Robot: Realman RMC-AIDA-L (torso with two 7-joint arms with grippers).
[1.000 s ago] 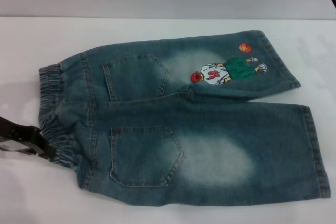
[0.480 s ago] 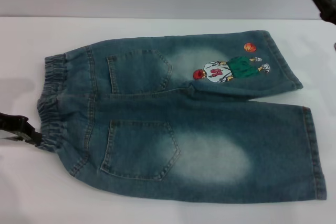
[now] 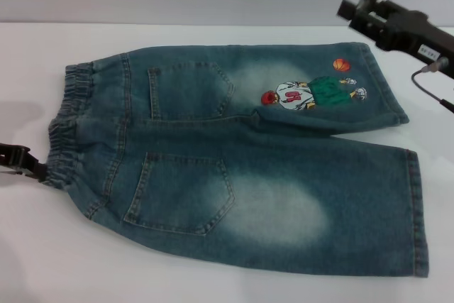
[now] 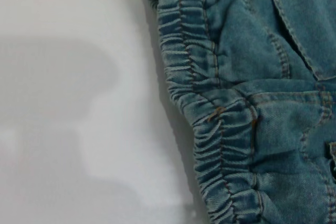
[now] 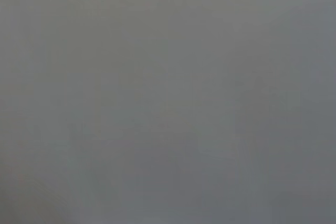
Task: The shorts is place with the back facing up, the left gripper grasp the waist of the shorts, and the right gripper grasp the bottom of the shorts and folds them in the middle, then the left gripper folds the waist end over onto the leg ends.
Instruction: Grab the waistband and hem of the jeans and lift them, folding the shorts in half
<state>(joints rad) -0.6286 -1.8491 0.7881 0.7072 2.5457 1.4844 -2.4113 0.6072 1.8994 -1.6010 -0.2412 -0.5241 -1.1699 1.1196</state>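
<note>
Shorts (image 3: 255,154) lie flat on the white desk (image 3: 213,33), back side up, with two patch pockets showing and the embroidered basketball player near the far leg. The waist of the shorts (image 3: 65,129) is toward the robot's left, and the leg ends (image 3: 418,218) point toward its right.

The left gripper (image 3: 32,167) is low at the near corner of the waist band, touching the gathered edge or just beside it. Its jaws are nearly closed, though only a dark part of them shows. The left wrist view looks down on the ruffled band and the bare desk beside it, with no fingers visible.

The right gripper (image 3: 355,10) hangs above the far leg hem, apart from the cloth, and its jaws seem open with nothing between them. The right wrist view shows only plain grey.

The step in hand appears to be taking hold of both ends. To do it well, the left gripper should bite the full thickness of the elastic band. The right one should come down onto the bottom of the shorts (image 3: 386,83) at the hem edge, catching both layers. The two grips should match along one long side, so the fold goes straight.
</note>
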